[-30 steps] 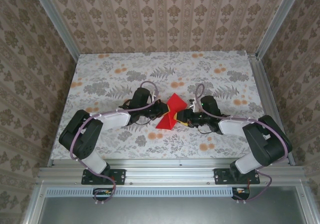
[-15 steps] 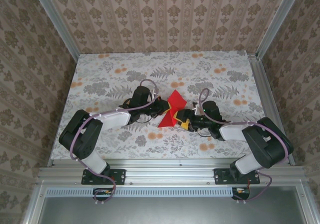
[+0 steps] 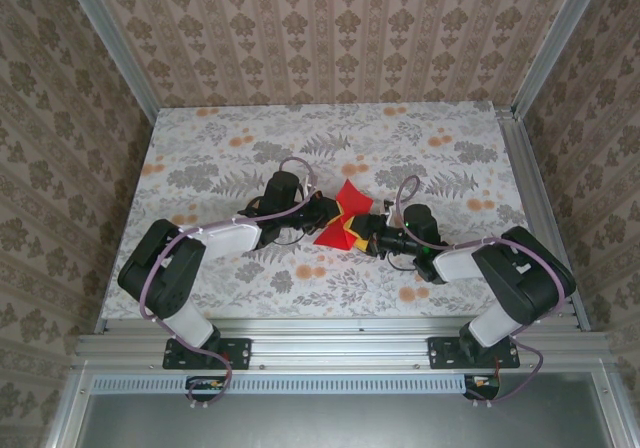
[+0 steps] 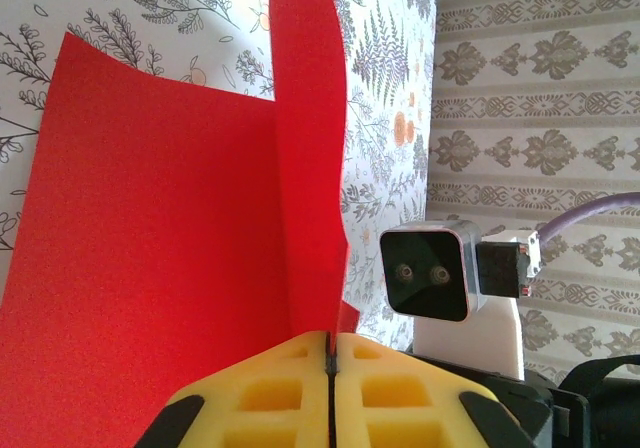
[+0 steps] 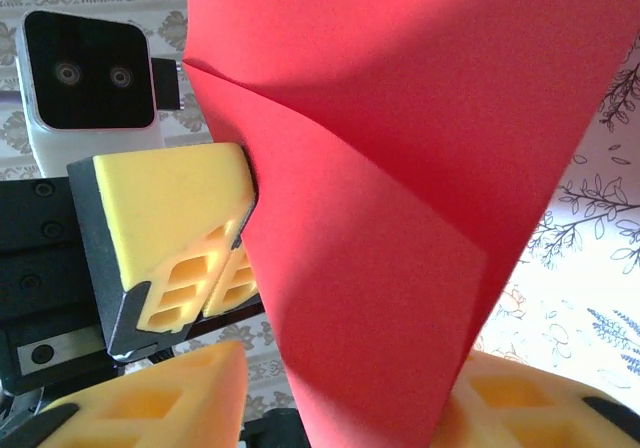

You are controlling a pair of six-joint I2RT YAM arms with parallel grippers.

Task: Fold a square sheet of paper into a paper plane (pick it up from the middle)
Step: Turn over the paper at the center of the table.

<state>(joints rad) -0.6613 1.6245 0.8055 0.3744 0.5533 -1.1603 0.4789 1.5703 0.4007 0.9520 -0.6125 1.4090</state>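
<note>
The flowered counter (image 3: 220,148) stretches under both my arms. The square sheet of paper (image 3: 345,223), bright red and creased into folds, stands up near the counter's middle, between my two wrists. My left pincer (image 4: 330,353) is clenched on an edge of the sheet, its yellow pads pressed together with a sliver of red caught in the seam. My right pincer (image 5: 345,388) has its jaws apart with the sheet passing between them; whether they actually grip it I cannot tell.

Bright even light, close paper blurred.
</note>
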